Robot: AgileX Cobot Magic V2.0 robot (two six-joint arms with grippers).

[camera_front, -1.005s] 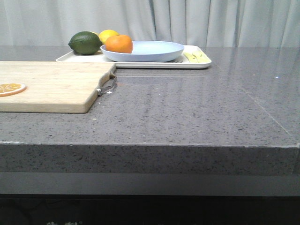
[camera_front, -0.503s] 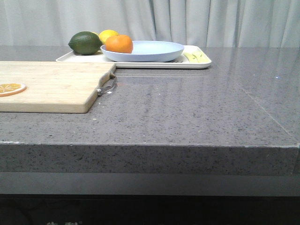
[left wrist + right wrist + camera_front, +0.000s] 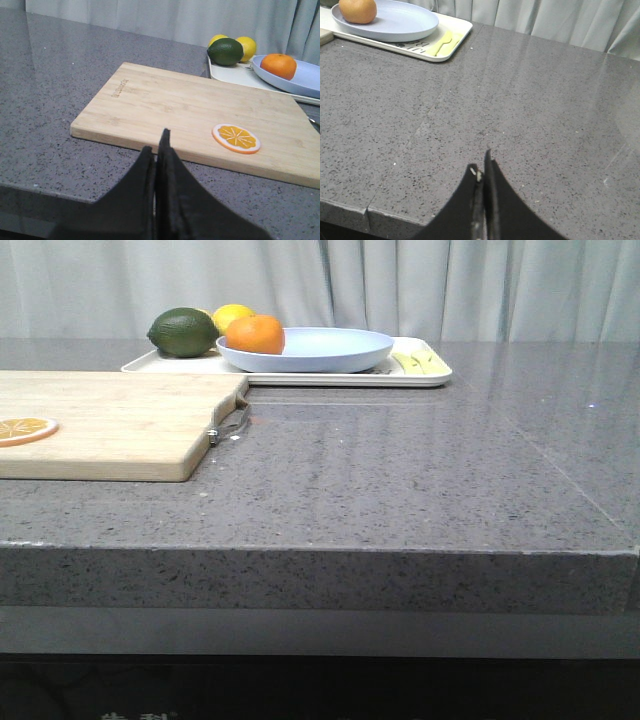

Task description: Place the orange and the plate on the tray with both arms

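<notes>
Already sitting far across the desk [image 3: 400, 490] from both tools: orange [image 3: 254, 334] resting in plate [image 3: 320, 348], plate lying on tray [image 3: 425, 375]. Hovering low at the near edge, left tool [image 3: 155, 150] clenched and empty, nearer the cutting board [image 3: 165, 110]; right tool [image 3: 482, 172] likewise clenched, empty. Missing from the front view: both tools.
</notes>
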